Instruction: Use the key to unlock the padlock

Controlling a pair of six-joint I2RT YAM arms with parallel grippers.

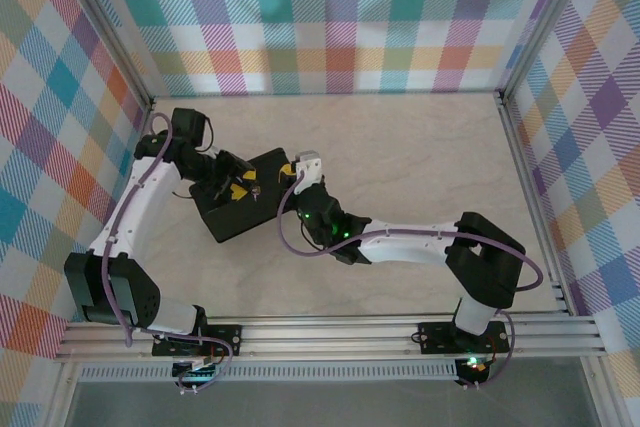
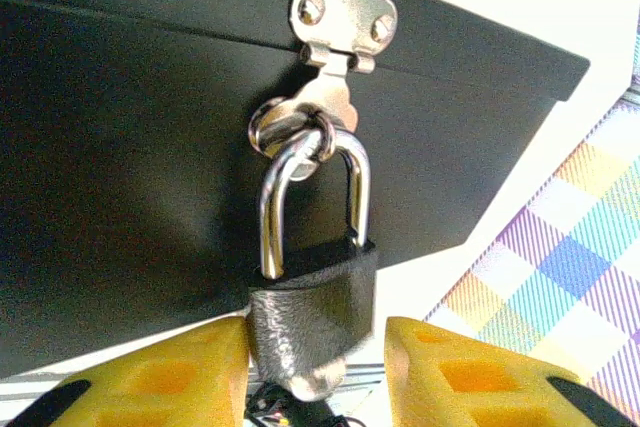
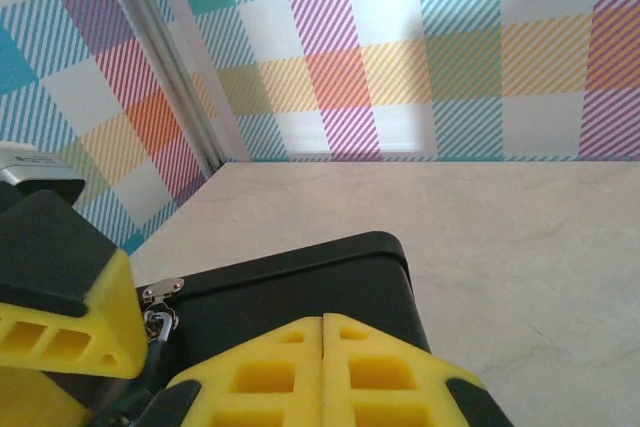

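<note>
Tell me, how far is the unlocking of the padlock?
Done: the left gripper has its fingers on either side of the padlock. In hand: the right gripper is shut by the box. Left: opening it; the padlock hangs on the latch, seemingly locked.

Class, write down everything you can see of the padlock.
The padlock is small, with a dark, brushed-metal body and a shiny silver shackle. It sits slightly tilted against the front of the black box. The shackle is threaded through the ring of the silver hasp and looks shut. The left gripper has its yellow fingers close on either side of the body; contact is unclear.
</note>
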